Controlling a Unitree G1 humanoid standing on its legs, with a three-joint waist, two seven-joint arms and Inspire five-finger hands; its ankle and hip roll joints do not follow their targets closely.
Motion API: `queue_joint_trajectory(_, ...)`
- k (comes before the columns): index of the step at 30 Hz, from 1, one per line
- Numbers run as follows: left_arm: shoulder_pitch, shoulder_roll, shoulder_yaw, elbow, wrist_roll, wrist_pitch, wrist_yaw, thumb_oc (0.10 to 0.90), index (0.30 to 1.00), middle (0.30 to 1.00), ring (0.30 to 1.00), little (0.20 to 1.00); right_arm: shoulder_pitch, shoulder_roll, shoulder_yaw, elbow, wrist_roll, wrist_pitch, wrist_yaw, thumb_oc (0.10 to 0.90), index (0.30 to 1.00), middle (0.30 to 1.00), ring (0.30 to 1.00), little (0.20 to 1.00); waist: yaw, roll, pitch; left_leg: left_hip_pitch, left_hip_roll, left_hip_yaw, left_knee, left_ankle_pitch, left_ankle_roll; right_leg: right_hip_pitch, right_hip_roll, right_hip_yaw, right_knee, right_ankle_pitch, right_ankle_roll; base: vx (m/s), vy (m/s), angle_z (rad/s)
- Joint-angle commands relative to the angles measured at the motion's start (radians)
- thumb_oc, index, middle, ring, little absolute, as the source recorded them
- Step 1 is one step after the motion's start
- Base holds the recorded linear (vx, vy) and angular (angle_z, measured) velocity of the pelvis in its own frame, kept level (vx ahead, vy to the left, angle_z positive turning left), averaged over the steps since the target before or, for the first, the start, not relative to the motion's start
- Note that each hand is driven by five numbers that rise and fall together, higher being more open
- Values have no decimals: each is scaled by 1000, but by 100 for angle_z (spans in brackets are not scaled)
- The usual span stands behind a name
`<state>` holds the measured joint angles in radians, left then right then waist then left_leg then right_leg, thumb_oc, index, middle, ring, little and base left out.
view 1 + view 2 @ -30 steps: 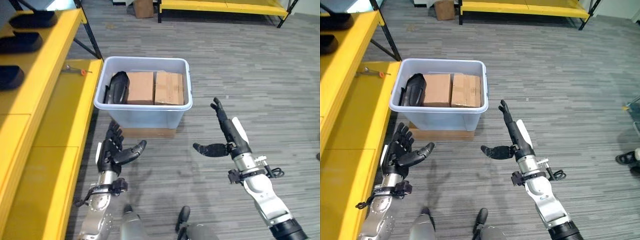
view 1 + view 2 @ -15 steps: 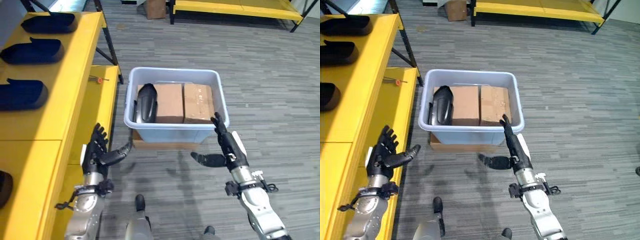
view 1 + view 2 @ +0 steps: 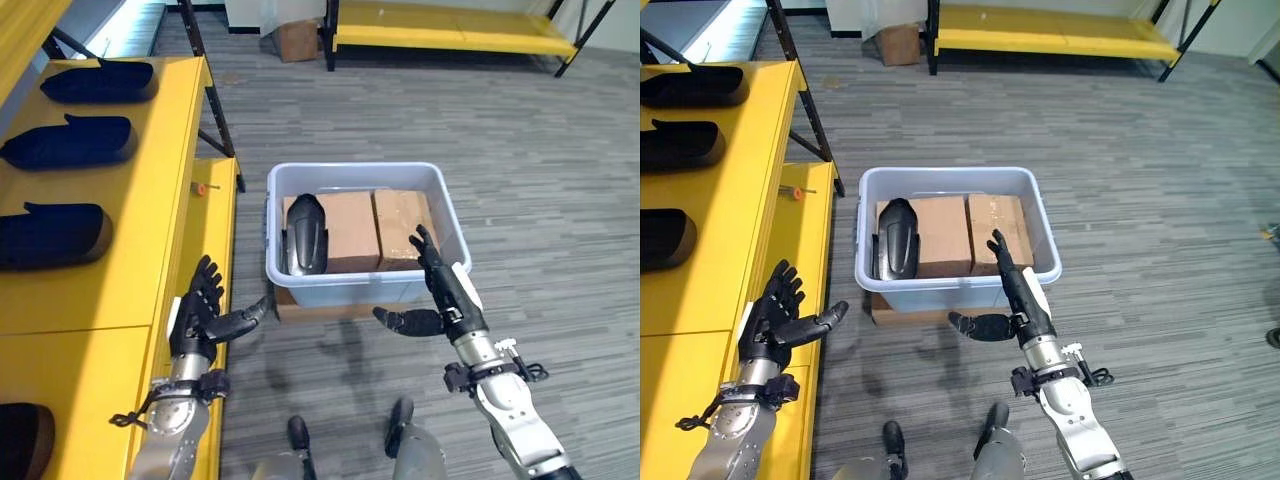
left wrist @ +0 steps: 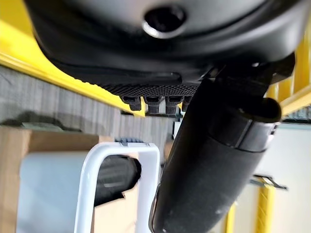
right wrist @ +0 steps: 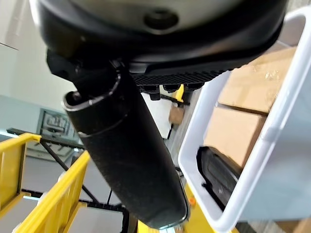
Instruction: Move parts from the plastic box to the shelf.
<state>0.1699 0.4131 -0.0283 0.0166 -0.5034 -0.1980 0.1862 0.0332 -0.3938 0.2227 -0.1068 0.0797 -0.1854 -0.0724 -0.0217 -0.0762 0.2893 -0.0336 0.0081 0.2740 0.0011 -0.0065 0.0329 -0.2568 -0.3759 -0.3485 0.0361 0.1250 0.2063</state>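
We have several dark parts (image 3: 75, 142) on the shelf (image 3: 150, 200) already, one part (image 3: 305, 232) left at the box's (image 3: 440, 205) left end, and both hands, left (image 3: 198, 318) and right (image 3: 445, 295), with fingers released and empty.

Yellow metal shelf (image 3: 130, 230): carries four dark blue moulded parts (image 3: 60, 142) in a row. Grey striped floor (image 3: 520, 170): carries a cardboard slab (image 3: 290, 308) under a pale plastic box (image 3: 350, 290).
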Motion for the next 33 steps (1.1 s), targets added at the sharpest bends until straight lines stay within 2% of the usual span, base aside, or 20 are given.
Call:
queue_joint_trajectory(1,-51,10,47,-115,34,-98,-20,900,1000,1000,1000,1000,-104,-37,-46,-83,-6,-94,-19,900,1000,1000,1000,1000,-4,20,-34,84,127,-91,-17,-10,-126,67,0,38,-43,100,33,219,-195,32)
queue_joint_trajectory(2,-59,-6,33,-119,35,-98,-34,900,1000,1000,1000,1000,-112,-43,-44,-76,2,-97,-16,900,1000,1000,1000,1000,0,8,-49,87,140,-89,-12,-17,-144,93,12,22,-64,108,29,301,-312,57)
queue_joint_trajectory(3,-68,-9,29,-127,30,-101,-44,900,1000,1000,1000,1000,-121,-59,-52,-79,12,-102,-16,900,1000,1000,1000,1000,-8,9,-61,77,172,-99,26,-24,-165,122,36,-10,-54,98,19,337,-361,62)
queue_joint_trajectory(7,-77,-12,12,-136,13,-101,-50,900,1000,1000,1000,1000,-127,-70,-53,-78,27,-106,-19,900,1000,1000,1000,1000,-21,18,-73,61,211,-103,46,-15,-184,146,71,-27,-54,68,5,121,-154,38)
queue_joint_trajectory(9,-91,-17,-2,-134,3,-99,-48,900,1000,1000,1000,1000,-128,-74,-57,-72,46,-110,-29,900,1000,1000,1000,1000,-26,28,-75,44,246,-111,52,20,-202,146,103,-25,-41,30,-12,125,-190,-20)
queue_joint_trajectory(12,-90,-20,-4,-132,-1,-99,-46,900,1000,1000,1000,1000,-131,-84,-59,-73,53,-113,-29,900,1000,1000,1000,1000,-28,29,-72,20,261,-133,103,22,-207,145,124,-19,-32,6,-31,79,-154,2)
queue_joint_trajectory(13,-86,-23,-5,-130,-6,-102,-43,900,1000,1000,1000,1000,-139,-94,-49,-71,66,-118,-28,900,1000,1000,1000,1000,-10,24,-45,-44,253,-185,269,23,-216,159,143,-4,-29,-15,-56,18,-99,18)
queue_joint_trajectory(15,-87,-22,-5,-130,-6,-102,-43,900,1000,1000,1000,1000,-140,-93,-50,-71,66,-119,-28,900,1000,1000,1000,1000,-16,22,-48,-56,248,-191,273,26,-215,153,139,-8,-30,-12,-56,7,-63,4)
queue_joint_trajectory(16,-78,-17,-17,-148,-32,-94,-57,900,1000,1000,1000,1000,-138,-112,-55,-72,65,-121,-37,900,1000,1000,1000,1000,14,6,-9,-149,285,-209,247,102,-224,195,151,-43,-59,-31,-62,102,109,14)
queue_joint_trajectory(17,-57,-11,-14,-159,-25,-91,-61,900,1000,1000,1000,1000,-125,-108,-70,-86,62,-125,-49,900,1000,1000,1000,1000,24,4,-9,-183,357,-192,106,159,-226,211,139,-47,-69,-36,-34,225,263,68)
queue_joint_trajectory(18,-40,-4,-3,-155,-21,-85,-57,900,1000,1000,1000,1000,-115,-101,-76,-90,53,-124,-61,900,1000,1000,1000,1000,33,12,-10,-189,383,-200,8,219,-241,224,137,-31,-76,-45,-20,298,458,115)
queue_joint_trajectory(19,-29,-9,5,-149,-27,-83,-57,900,1000,1000,1000,1000,-103,-95,-78,-103,44,-123,-59,900,1000,1000,1000,1000,31,26,-18,-167,383,-185,-28,214,-246,230,132,-21,-71,-53,-11,254,416,63)
queue_joint_trajectory(21,-30,0,0,-156,-24,-85,-65,900,1000,1000,1000,1000,-109,-91,-73,-106,20,-121,-56,900,1000,1000,1000,1000,35,32,-16,-151,365,-164,-39,207,-246,216,112,-3,-40,-48,-6,130,357,-109)
queue_joint_trajectory(22,-54,24,-10,-162,-29,-94,-65,900,1000,1000,1000,1000,-125,-75,-77,-106,1,-113,-69,900,1000,1000,1000,1000,34,18,-1,-162,327,-128,11,175,-229,191,65,13,1,-37,5,76,375,-140)
queue_joint_trajectory(23,-64,44,-8,-177,-30,-100,-59,900,1000,1000,1000,1000,-144,-70,-73,-103,-19,-104,-78,900,1000,1000,1000,1000,39,9,8,-168,308,-103,19,161,-219,177,40,11,12,-27,14,58,305,-51)
queue_joint_trajectory(27,-81,64,-10,-181,-32,-105,-42,900,1000,1000,1000,1000,-214,-80,-53,-88,-69,-89,-111,900,1000,1000,1000,1000,56,-9,36,-202,285,-86,44,149,-211,150,9,2,7,-2,28,-3,93,7)
queue_joint_trajectory(30,-87,68,-12,-180,-29,-106,-38,900,1000,1000,1000,1000,-237,-85,-47,-81,-82,-86,-121,900,1000,1000,1000,1000,59,-12,44,-215,283,-84,52,147,-210,143,5,-2,4,3,29,-4,26,11)
queue_joint_trajectory(31,-97,72,-20,-191,-34,-105,-32,900,1000,1000,1000,1000,-296,-86,-31,-80,-98,-77,-142,900,1000,1000,1000,1000,68,-16,68,-244,283,-86,62,151,-216,131,-2,-11,-3,15,34,-14,13,6)
queue_joint_trajectory(33,-96,76,-24,-196,-36,-103,-29,900,1000,1000,1000,1000,-335,-100,-20,-94,-140,-70,-155,900,1000,1000,1000,1000,77,-17,81,-261,287,-87,65,155,-220,122,-2,-20,-6,19,34,0,0,0)
